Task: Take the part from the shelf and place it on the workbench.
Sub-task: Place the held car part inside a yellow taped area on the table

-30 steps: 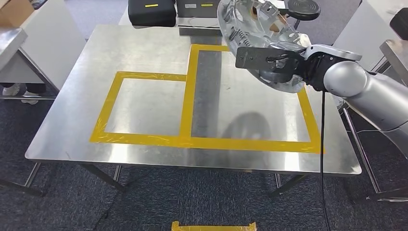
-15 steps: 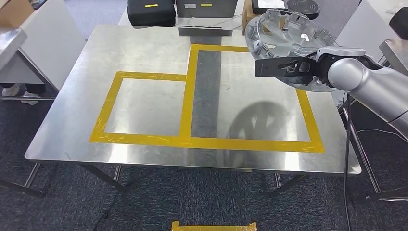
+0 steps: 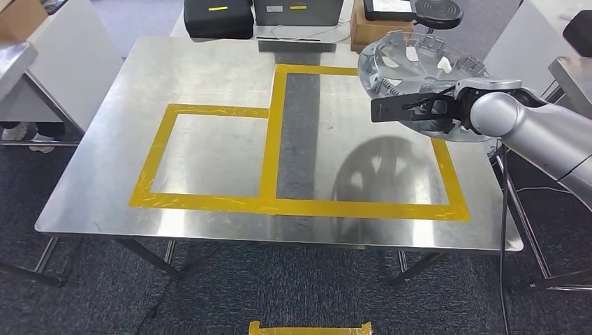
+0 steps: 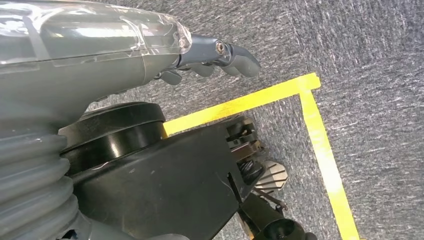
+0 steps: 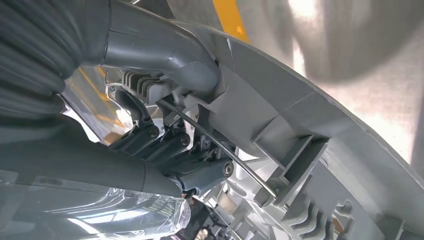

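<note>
**Over the surface: part carried in, not yet set down**

Over the far right of the steel surface (image 3: 209, 91), above the larger of two rectangles marked in yellow tape (image 3: 279, 139), hangs the part (image 3: 419, 59): a round silver wheel cover, ribbed underside up, tilted only a little off level. Clear of the metal, judging by the dark round shadow cast below it inside the taped outline. Probably held high and nearly flat so that the rim can meet the surface evenly rather than edge first.

Reaching in from the right, the silver right arm (image 3: 537, 132), with the right robot hand (image 3: 436, 108) clamped on the near rim of the part. Seen from the right wrist, dark fingers (image 5: 165, 145) hooked in among the inner ribs and clips (image 5: 145, 85), thumb (image 5: 160, 52) pressed against the outer wall: a grip through the rim, likely chosen because a thin, wide disc offers no other purchase.

Seen from the left wrist, the left robot hand (image 4: 220, 57) hanging over grey carpet (image 4: 360, 50) and a yellow floor line (image 4: 320, 135), holding nothing, fingers loosely curled; whether spread or closed, hard to judge.

Remaining, by this reading: lowering into the taped rectangle and letting go.
</note>
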{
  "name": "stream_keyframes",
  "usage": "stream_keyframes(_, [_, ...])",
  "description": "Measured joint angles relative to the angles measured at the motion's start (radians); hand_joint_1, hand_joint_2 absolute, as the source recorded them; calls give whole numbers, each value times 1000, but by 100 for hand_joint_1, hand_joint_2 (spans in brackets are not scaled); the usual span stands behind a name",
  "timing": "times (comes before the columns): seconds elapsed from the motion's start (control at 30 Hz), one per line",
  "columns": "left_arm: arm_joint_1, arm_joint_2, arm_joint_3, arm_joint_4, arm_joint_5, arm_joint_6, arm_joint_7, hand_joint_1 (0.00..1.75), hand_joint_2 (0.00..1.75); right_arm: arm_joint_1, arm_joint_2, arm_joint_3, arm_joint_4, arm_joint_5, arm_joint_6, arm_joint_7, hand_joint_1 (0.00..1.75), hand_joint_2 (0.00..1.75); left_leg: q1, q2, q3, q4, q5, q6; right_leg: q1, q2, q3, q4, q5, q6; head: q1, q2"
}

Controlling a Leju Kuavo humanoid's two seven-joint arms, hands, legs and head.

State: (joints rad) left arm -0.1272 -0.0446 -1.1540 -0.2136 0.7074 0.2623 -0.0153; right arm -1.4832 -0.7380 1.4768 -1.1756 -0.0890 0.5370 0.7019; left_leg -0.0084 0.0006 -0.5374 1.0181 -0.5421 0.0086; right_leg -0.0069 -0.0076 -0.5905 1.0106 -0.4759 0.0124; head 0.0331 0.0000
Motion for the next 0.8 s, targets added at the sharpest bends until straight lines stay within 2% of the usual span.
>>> stream_keyframes(0.43, [-1,0,0,0,-1,-2,-11,0,175,12,77,37,1,-30,-2,0,175,175,0,11,1,0,0,0,0,7,0,0,0,0,0,0])
stream_keyframes(0.6, [-1,0,0,0,-1,-2,-17,0,175,14,124,38,3,-40,2,0,175,175,0,15,2,-1,0,0,0,11,0,1,1,0,0,0])
stream_keyframes(0.8, [-1,0,0,0,0,-2,-16,0,175,19,152,44,-1,-38,3,0,175,175,0,10,2,0,0,0,0,9,0,1,1,0,-1,0])
